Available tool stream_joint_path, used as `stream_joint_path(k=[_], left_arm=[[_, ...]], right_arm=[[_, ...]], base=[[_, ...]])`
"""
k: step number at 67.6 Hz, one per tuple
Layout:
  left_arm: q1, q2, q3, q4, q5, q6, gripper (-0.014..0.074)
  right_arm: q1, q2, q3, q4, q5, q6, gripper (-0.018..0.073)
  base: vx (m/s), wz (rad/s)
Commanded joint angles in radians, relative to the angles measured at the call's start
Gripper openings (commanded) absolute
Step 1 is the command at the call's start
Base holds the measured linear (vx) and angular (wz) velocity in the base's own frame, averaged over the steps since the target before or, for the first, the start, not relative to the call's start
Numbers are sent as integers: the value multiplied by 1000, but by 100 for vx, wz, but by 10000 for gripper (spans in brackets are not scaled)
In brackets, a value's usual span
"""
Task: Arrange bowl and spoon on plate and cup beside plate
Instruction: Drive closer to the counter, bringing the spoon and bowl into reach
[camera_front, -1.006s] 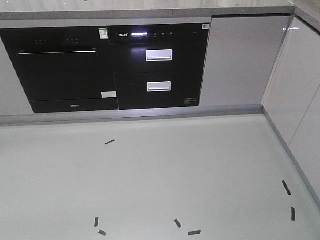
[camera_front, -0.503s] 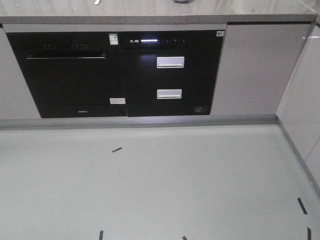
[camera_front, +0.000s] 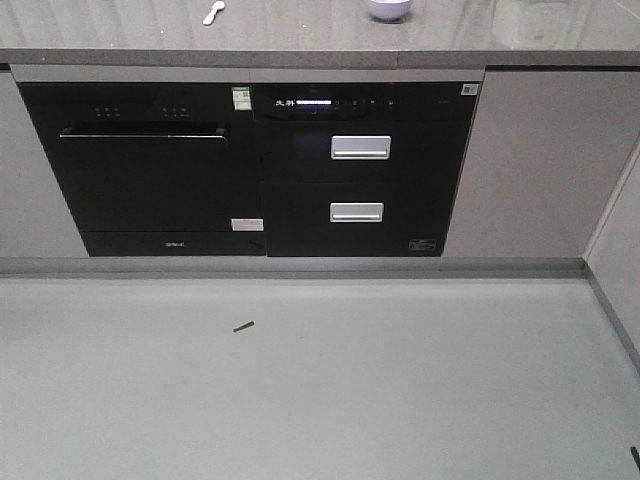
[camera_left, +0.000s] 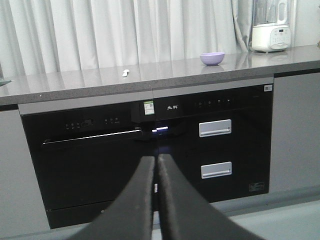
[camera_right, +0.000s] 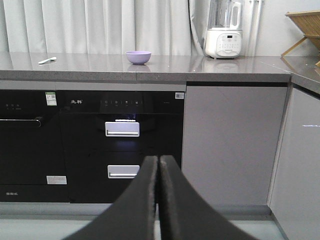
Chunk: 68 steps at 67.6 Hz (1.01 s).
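Right wrist, bowl (camera_right: 138, 57) well beyond closed right tool (camera_right: 158, 160)

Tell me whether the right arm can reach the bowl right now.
Probably not yet: the bowl sits far off on the counter, well beyond the shut right gripper. Nothing blocks the way.

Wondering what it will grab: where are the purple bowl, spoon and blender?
bowl (camera_right: 138, 57): right wrist view, outer wall.
spoon (camera_right: 47, 60): right wrist view, middle of it.
blender (camera_right: 223, 44): right wrist view, white base.
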<state>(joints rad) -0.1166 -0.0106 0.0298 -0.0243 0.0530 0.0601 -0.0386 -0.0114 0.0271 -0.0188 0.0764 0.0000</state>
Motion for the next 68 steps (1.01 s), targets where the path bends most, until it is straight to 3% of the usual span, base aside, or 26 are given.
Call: stream_joint_path(k=[1, 68], left_arm=[[-1, -7, -27, -4, -74, -9, -7], [-1, -7, -27, -4, -74, -9, -7]], right_arm=[[2, -13, 5, -8, -76, 0, -4], [2, -13, 5, -8, -76, 0, -4]], base=[[25, 5], [20, -1]])
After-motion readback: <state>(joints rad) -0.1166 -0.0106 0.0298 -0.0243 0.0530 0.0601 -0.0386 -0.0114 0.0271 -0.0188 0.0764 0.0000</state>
